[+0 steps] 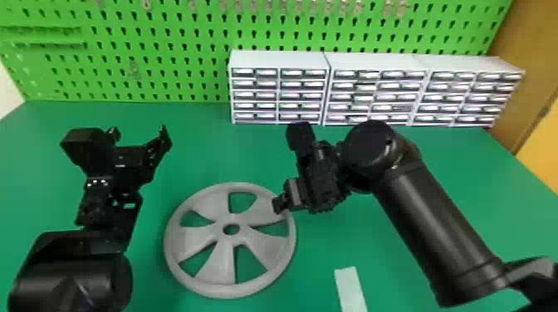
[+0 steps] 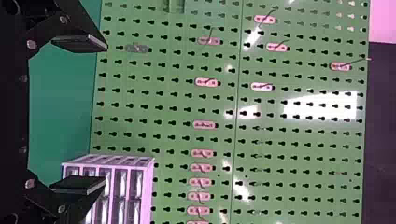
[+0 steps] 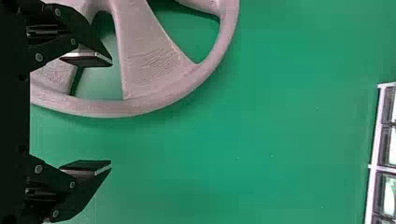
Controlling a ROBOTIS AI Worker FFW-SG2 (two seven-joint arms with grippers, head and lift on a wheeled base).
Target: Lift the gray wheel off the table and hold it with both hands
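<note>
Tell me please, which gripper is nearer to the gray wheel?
Right. The right gripper is at the wheel's right edge; the left gripper is farther off, to its left.

The wheel (image 1: 222, 263) lies on the table (image 1: 199, 145). From its hub, the strip (image 1: 351, 286) lies on the table at four o'clock, and three drawer cabinets (image 1: 380, 62) stand side by side between one and two. The pegboard (image 1: 166, 58) rises behind them, across twelve. The left gripper (image 1: 139, 130) is at eleven; the right gripper (image 1: 280, 205) is at the rim's two o'clock.
</note>
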